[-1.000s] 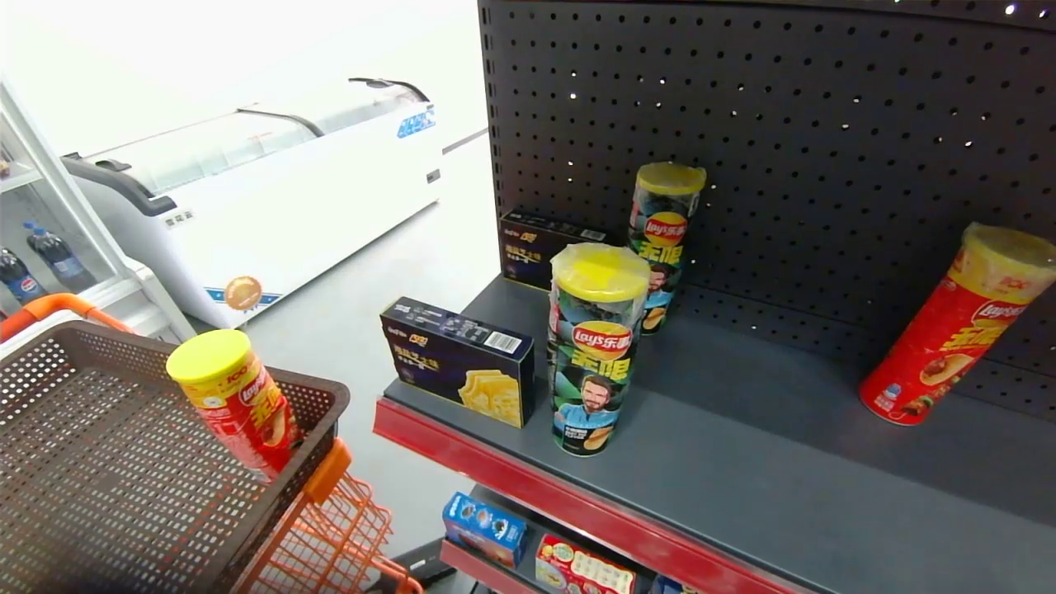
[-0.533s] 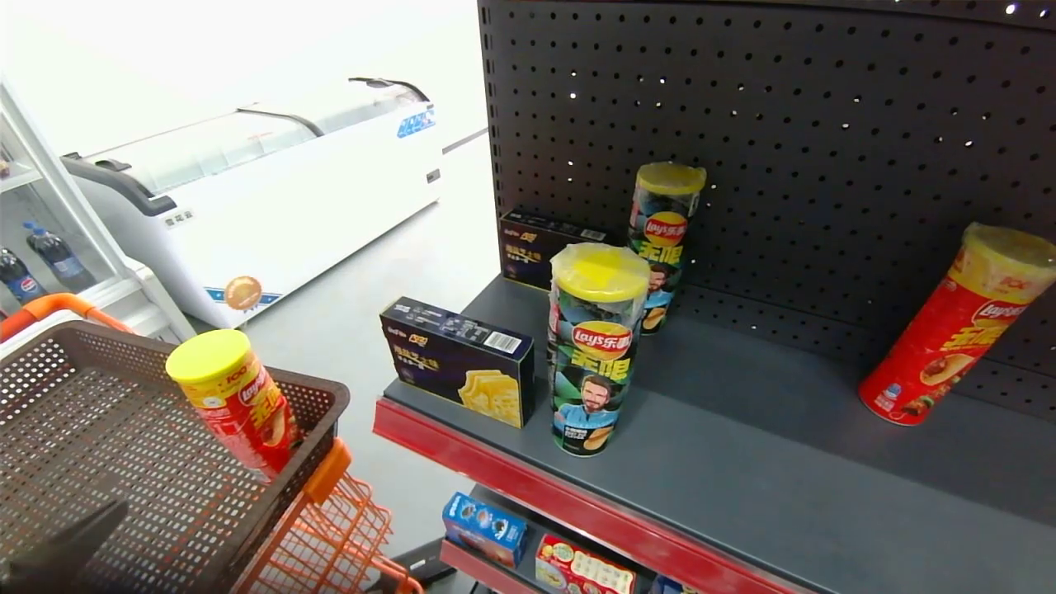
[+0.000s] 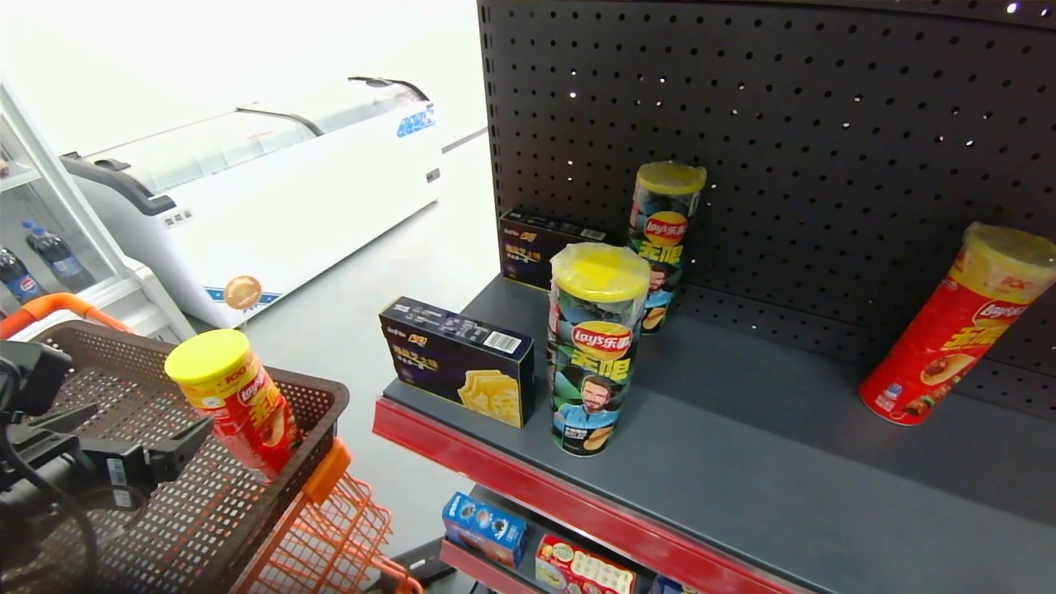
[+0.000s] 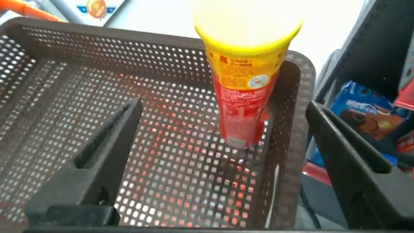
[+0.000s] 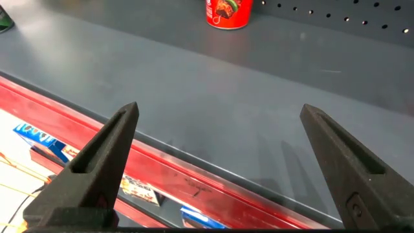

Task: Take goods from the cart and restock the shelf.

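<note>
The red chip can [image 4: 244, 90] stands in the basket [image 4: 65, 71] corner, just ahead of and between the left gripper's [image 4: 223, 109] wide-spread jaws; likely light, smooth and thin-walled, it suits a gentle mid-body squeeze below the lid.

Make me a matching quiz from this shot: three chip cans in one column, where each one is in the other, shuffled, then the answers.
Column one
1. left red can
2. right red can
3. nearer dark can

Column two
A. upright near the pegboard
B. upright near the front of the shelf
C. in the cart basket

Pairs: 1-C, 2-A, 3-B
</note>
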